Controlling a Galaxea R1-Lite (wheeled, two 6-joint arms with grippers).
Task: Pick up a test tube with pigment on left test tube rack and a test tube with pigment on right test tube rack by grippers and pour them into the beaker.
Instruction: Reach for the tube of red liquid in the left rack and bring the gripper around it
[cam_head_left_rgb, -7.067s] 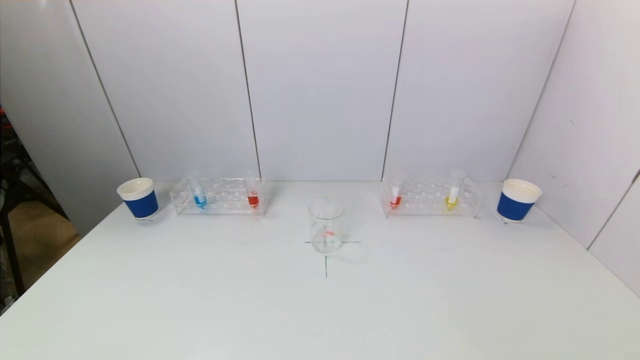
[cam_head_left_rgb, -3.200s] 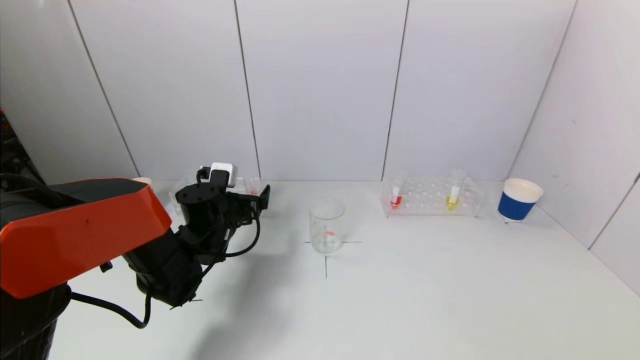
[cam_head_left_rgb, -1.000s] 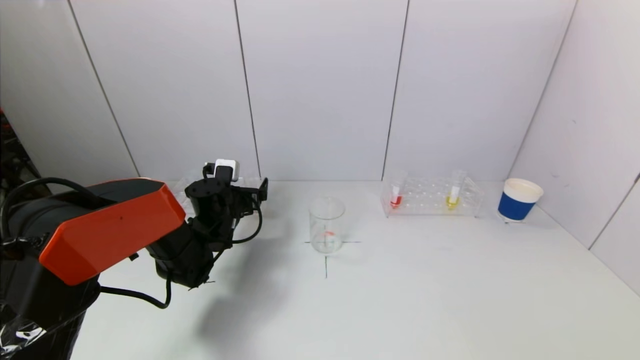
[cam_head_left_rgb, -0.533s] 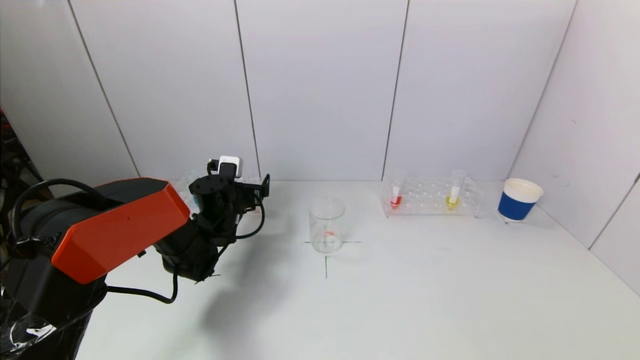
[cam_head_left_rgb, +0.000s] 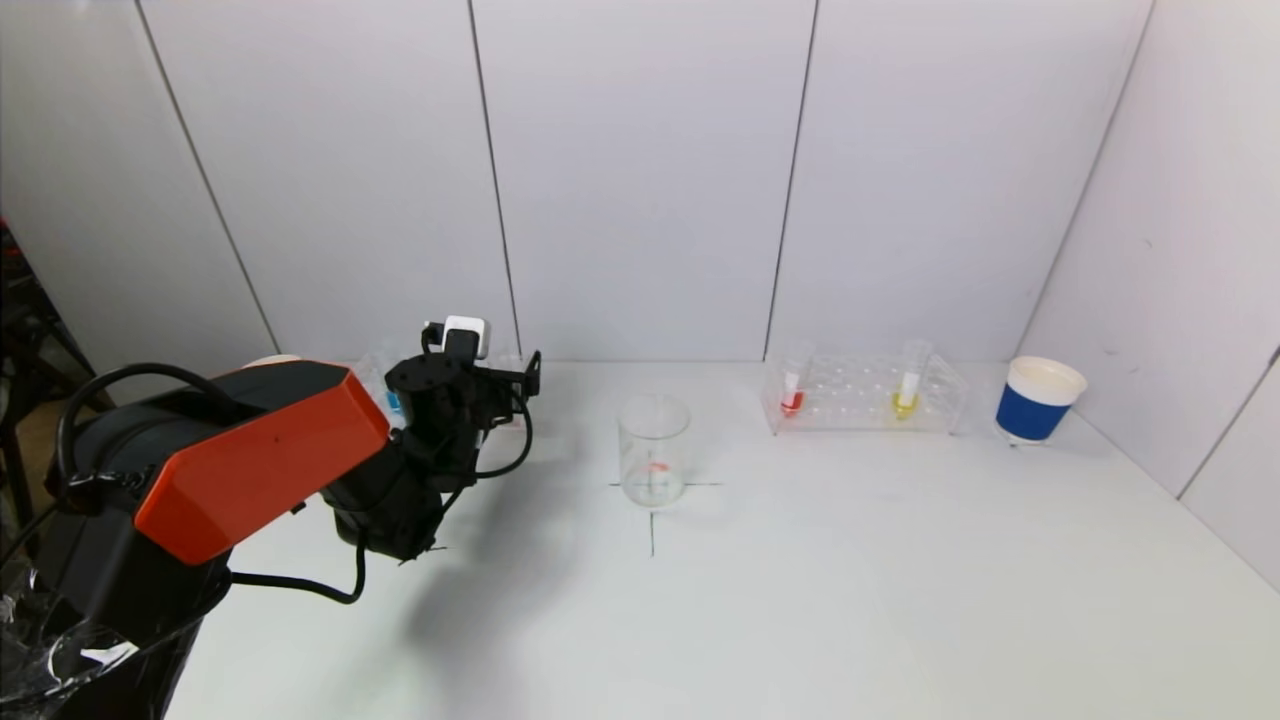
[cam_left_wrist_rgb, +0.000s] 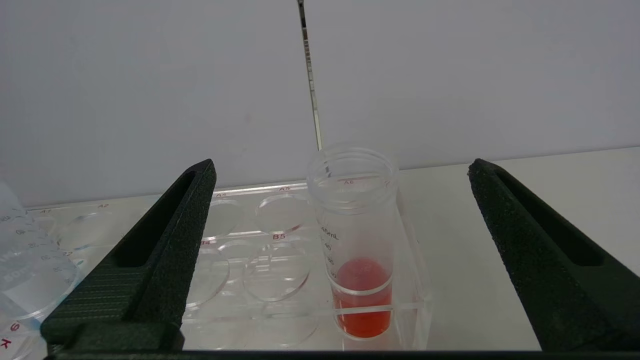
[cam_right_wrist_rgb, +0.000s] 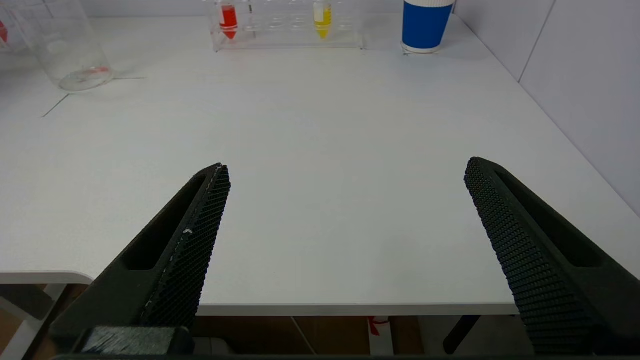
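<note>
So far nothing is poured: the red tube (cam_left_wrist_rgb: 359, 250) stands upright in the end slot of the left rack (cam_left_wrist_rgb: 250, 260), and the beaker (cam_head_left_rgb: 653, 450) at the table's (cam_head_left_rgb: 800, 600) middle looks all but empty. Around that tube, apart from it, the left pincer (cam_left_wrist_rgb: 340, 260) is spread wide. The right pincer (cam_right_wrist_rgb: 345, 260), also wide and holding nothing, hangs over the near table edge, well apart from the right rack (cam_head_left_rgb: 865, 395), so both grasps and both pours remain.

In the head view the left arm (cam_head_left_rgb: 300, 470) covers most of the left test tube rack (cam_head_left_rgb: 505, 362) and the left cup. A second tube (cam_left_wrist_rgb: 25, 265) is cut off at the left wrist picture's edge.
</note>
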